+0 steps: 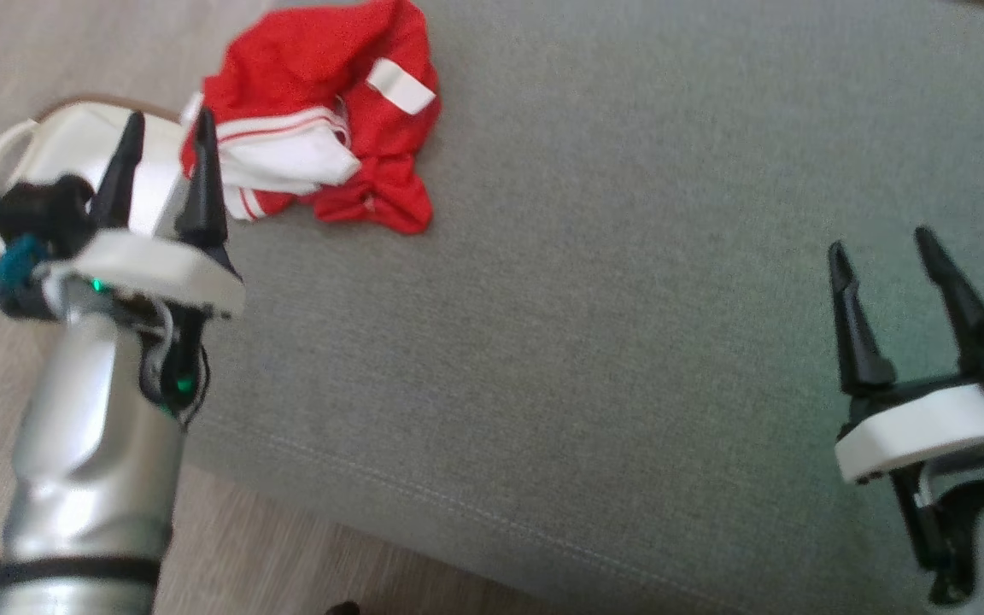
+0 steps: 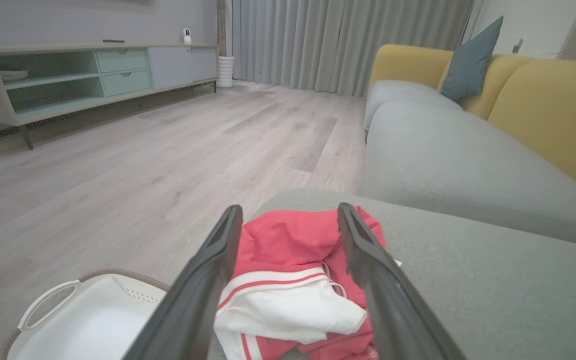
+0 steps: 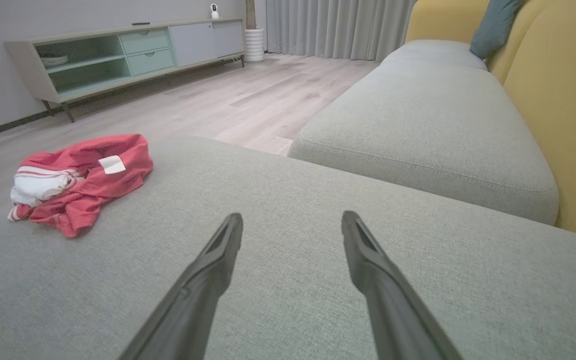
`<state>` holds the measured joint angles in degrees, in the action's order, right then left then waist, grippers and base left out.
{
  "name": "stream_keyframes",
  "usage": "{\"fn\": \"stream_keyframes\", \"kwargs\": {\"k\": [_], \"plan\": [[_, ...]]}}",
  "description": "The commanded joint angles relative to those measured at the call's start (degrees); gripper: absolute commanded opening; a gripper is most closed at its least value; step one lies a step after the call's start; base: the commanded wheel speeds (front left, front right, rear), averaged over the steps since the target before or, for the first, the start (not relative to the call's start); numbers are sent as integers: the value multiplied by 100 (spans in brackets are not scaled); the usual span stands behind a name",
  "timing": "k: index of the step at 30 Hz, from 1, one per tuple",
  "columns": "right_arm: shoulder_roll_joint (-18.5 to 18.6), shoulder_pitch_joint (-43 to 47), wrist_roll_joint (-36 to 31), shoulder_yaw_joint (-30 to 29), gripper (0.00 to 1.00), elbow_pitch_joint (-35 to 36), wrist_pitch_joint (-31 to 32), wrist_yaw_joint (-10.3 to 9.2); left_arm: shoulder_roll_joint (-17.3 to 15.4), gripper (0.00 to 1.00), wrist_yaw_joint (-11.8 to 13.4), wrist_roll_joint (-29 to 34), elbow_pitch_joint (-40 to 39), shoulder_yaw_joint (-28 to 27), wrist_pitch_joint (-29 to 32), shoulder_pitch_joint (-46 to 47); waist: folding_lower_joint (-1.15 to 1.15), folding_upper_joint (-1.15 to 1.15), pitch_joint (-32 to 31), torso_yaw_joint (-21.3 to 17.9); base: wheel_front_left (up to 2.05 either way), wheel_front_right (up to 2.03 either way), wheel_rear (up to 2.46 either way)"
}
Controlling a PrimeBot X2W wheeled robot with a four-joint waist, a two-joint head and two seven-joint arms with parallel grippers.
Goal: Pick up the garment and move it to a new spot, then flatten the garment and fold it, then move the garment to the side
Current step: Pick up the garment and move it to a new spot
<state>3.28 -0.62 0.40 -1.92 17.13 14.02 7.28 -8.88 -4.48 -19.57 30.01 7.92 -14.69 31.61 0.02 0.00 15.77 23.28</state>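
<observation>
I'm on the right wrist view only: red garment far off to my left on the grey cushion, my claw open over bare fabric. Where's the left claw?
Observer: The left claw hovers at the cushion's left edge, aimed at the garment.
Operator: Has it gripped any cloth?
Observer: No. Its jaws stand open around nothing. The tips do not touch the cloth.
Operator: Anything beside the cushion there?
Observer: A white basket sits on the floor against that left edge, right by the claw.
</observation>
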Motion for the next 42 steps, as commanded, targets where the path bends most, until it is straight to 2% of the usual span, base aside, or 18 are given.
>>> {"fn": "stream_keyframes", "kwargs": {"k": [1,8,13,18,26,27,28,29,30,31,35,38,42], "plan": [[97,-225,-43,121,100,284,43,21,-249,100,-45,-18,123,-238,-13,323,-2,0,396,-184,0,0,0],[254,-363,-104,38,100,501,231,21,-407,100,-265,-211,2192,102,693,1490,-2,0,710,-356,0,0,0],[286,-350,-73,80,100,555,309,21,-400,100,-297,-427,3194,458,1414,1944,-2,0,778,-440,0,0,0],[451,-344,-37,167,100,609,413,21,-388,100,-299,-854,3587,687,1859,2145,-2,0,843,-514,0,0,0],[449,-356,29,149,100,663,465,21,-492,100,-300,-1283,3663,1066,1700,2270,-2,0,941,-601,0,0,0],[448,-353,30,150,100,667,466,21,-498,89,-300,-1330,3679,1104,1679,2283,-2,0,949,-608,0,0,0],[442,-352,36,149,100,668,468,21,-499,53,-300,-1377,3697,1143,1664,2292,-2,0,954,-616,0,0,0],[442,-352,36,149,100,668,468,21,-499,53,-300,-1377,3697,1143,1664,2292,-2,0,954,-616,0,0,0],[441,-352,41,149,100,669,472,21,-505,31,-300,-1429,3708,1173,1633,2298,-2,0,959,-626,0,0,0],[443,-355,44,146,100,672,474,21,-515,0,-300,-1466,3722,1208,1585,2303,-2,0,962,-633,0,0,0],[434,-363,63,125,100,691,480,21,-579,0,-300,-1487,3720,1425,1226,2328,-2,0,966,-652,0,0,0],[399,-334,76,69,100,680,445,21,-721,0,-287,-1272,3814,1601,473,2452,-2,0,868,-635,0,0,0],[329,-292,111,2,100,638,347,21,-824,0,-79,-1004,3678,1711,30,2611,-2,0,662,-564,0,0,0]]}}
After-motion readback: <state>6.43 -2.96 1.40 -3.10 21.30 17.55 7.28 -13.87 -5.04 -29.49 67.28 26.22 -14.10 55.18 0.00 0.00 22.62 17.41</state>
